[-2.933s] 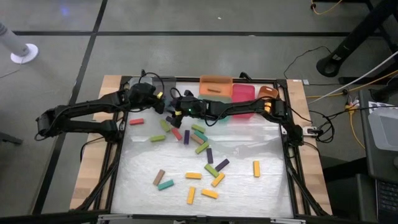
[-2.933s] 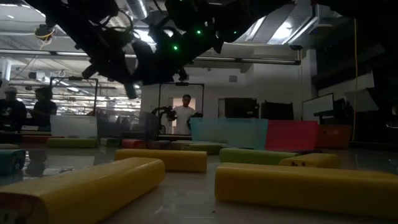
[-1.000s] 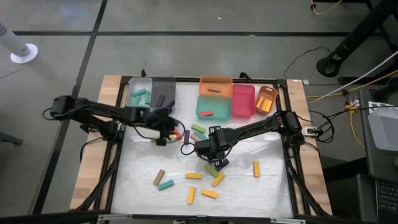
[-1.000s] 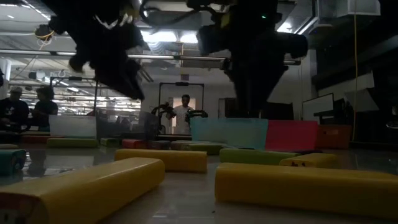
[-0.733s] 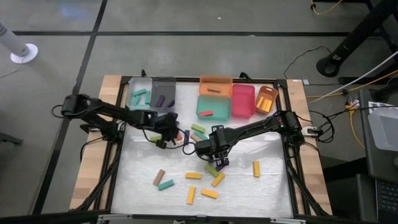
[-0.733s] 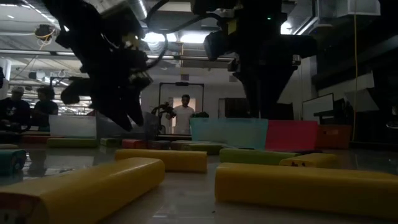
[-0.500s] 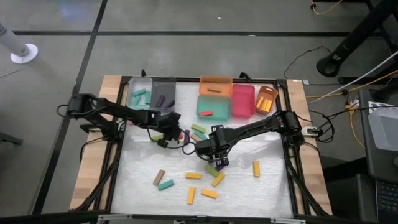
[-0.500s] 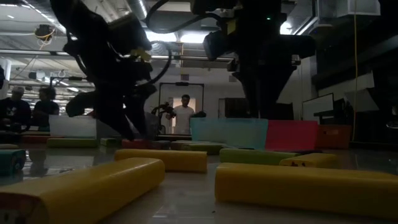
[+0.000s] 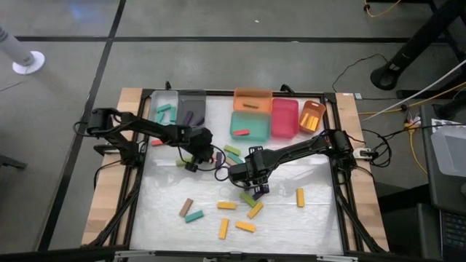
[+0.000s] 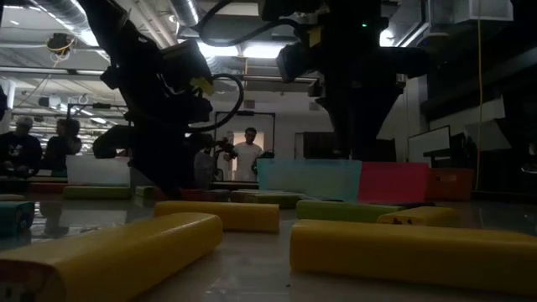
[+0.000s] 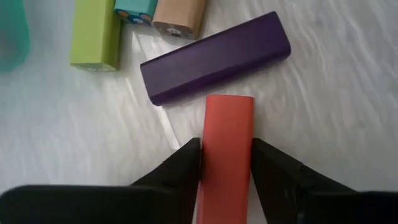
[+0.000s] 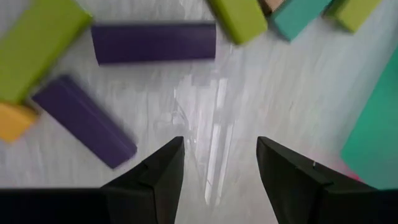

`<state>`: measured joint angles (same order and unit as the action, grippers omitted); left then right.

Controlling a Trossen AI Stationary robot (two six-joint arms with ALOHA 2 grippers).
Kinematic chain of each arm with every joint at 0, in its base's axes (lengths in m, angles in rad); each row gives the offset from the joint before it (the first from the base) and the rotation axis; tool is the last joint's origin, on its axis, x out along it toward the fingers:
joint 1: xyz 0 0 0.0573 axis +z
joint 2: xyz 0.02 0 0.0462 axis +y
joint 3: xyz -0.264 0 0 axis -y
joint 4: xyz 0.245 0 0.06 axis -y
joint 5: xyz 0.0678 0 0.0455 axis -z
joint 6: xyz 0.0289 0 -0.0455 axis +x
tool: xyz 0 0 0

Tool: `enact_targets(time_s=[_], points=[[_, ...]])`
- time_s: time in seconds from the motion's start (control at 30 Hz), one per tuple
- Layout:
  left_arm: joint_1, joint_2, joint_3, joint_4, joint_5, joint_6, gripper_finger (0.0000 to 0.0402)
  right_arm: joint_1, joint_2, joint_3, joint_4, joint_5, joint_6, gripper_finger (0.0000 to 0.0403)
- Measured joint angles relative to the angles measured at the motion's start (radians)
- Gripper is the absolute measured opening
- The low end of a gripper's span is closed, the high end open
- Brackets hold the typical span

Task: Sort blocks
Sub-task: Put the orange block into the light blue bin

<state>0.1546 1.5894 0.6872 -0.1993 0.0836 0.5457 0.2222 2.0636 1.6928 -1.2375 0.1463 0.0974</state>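
Red block (image 11: 225, 149) between left gripper (image 11: 225, 163) jaws, purple block (image 11: 216, 57) just beyond.

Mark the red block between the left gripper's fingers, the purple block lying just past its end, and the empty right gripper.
Red rectangular block (image 11: 227, 140): left wrist view, middle of its top face.
Purple rectangular block (image 11: 214, 57): left wrist view, centre of its long top face.
Right gripper (image 12: 219, 163): right wrist view, midway between its open fingertips, over bare table.
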Motion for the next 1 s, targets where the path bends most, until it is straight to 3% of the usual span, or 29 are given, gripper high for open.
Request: enact_targets(time_s=[0.1,0.3,0.47,0.73,1.0], points=[[-0.009,-0.006,0.006,-0.003,-0.014,-0.056,0.0083,0.0,0.0,0.0,-0.048,0.001,-0.001,0.0198],[-0.017,-0.037,0.05,0.002,-0.025,-0.2,0.0083,0.0,-0.018,0.0,-0.132,0.068,-0.017,0.0198],[-0.014,-0.044,0.118,0.035,-0.02,-0.221,0.0083,0.0,-0.042,0.0,-0.165,0.123,-0.005,0.0198],[0.018,-0.027,0.134,0.453,-0.016,-0.156,0.0085,0.0,-0.075,-0.032,-0.205,0.134,0.08,0.0198],[0.106,0.142,0.134,0.853,-0.019,-0.113,0.0104,0.001,-0.087,-0.053,-0.196,0.169,0.152,0.0198]])
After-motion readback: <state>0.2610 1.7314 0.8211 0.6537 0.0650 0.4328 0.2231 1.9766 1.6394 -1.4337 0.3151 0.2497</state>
